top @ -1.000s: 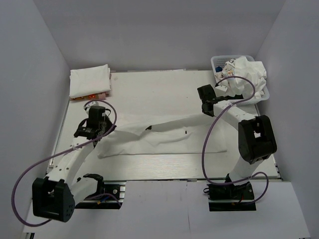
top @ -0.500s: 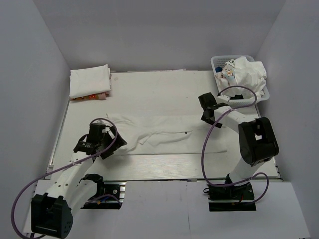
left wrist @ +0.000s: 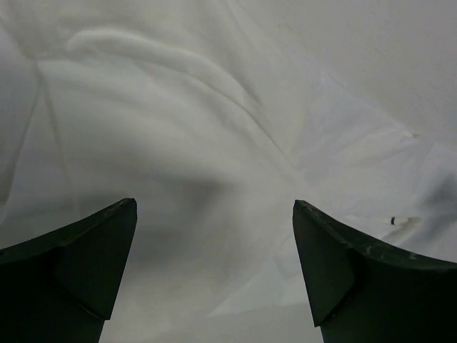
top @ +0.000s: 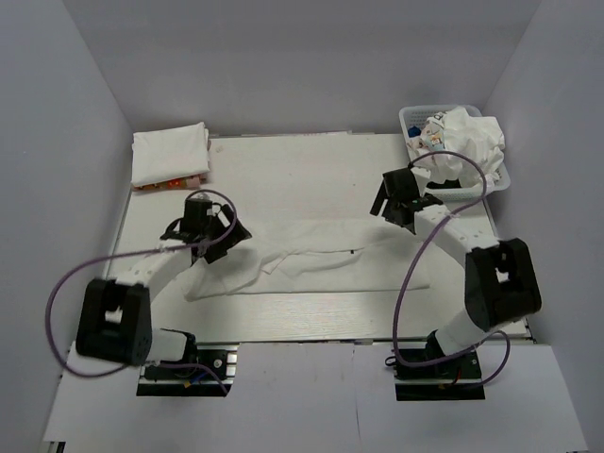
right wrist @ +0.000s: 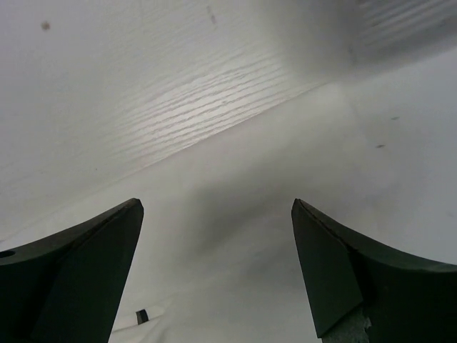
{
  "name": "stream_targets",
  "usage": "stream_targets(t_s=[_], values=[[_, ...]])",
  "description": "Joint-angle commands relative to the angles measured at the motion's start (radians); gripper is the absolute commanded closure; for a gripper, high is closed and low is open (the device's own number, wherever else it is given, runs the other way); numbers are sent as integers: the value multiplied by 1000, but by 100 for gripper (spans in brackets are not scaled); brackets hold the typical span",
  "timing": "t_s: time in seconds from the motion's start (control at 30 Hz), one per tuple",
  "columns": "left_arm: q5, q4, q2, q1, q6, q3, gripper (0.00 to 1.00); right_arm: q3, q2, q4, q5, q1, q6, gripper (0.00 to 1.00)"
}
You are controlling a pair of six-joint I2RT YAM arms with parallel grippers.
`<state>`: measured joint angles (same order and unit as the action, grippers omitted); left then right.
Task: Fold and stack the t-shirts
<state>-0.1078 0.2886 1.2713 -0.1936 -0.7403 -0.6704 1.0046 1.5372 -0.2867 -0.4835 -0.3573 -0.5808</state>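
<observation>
While both arms hover over the cloth, the white table carries one white t-shirt near its centre, lying flat as a long band with some creases. Its long axis runs from 9 o'clock to 3 o'clock in the top view. I cannot tell which end is the collar and which is the hem (only a tiny dark mark shows near the middle).

At 2 o'clock stands the white basket, full of crumpled shirts. At 10 o'clock lies the folded stack.

The left gripper is over the 9 o'clock end of the band. Its jaws are spread wide and pinch nothing, and its wrist view shows only wrinkled cloth below them. The right gripper is at the 3 o'clock end, over the far edge. Its jaws are also spread and hold nothing.

I judge that the step in hand is the next fold of this band. To do it well, each gripper should take one corner on the same long edge. Each should pinch all the layers, and both should lift evenly so that the band does not twist. The fold should be laid edge on edge, with the creases pulled out first.
</observation>
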Motion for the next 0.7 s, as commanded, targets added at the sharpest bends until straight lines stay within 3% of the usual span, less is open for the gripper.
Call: stream_targets(t_s=[0.0,0.17,0.3,0.37,0.47,0.53,0.57,0.63,0.67], values=[[-85,-164,190,-3,21,-70,0,22,133,66,140,6,49,10],[-58,-148,472,-3,30,-241,0,-20,195,93,220,4,-8,10],[43,-201,679,-3,65,-424,0,-222,97,103,273,-12,-83,10],[-4,-174,799,-12,88,-570,0,-341,22,150,362,-31,-125,10],[-73,-174,1052,-52,113,-878,0,-496,-150,188,471,-115,-160,10],[-105,-94,1263,-75,113,-1191,0,-531,-237,144,525,-199,-156,10],[-133,-32,1339,-75,127,-1433,0,-534,-255,135,534,-225,-136,10],[-206,-14,1532,-101,136,-1649,0,-532,-287,109,592,-325,-105,10],[-307,-46,1572,-115,136,-1761,0,-531,-284,106,624,-371,-78,10]])
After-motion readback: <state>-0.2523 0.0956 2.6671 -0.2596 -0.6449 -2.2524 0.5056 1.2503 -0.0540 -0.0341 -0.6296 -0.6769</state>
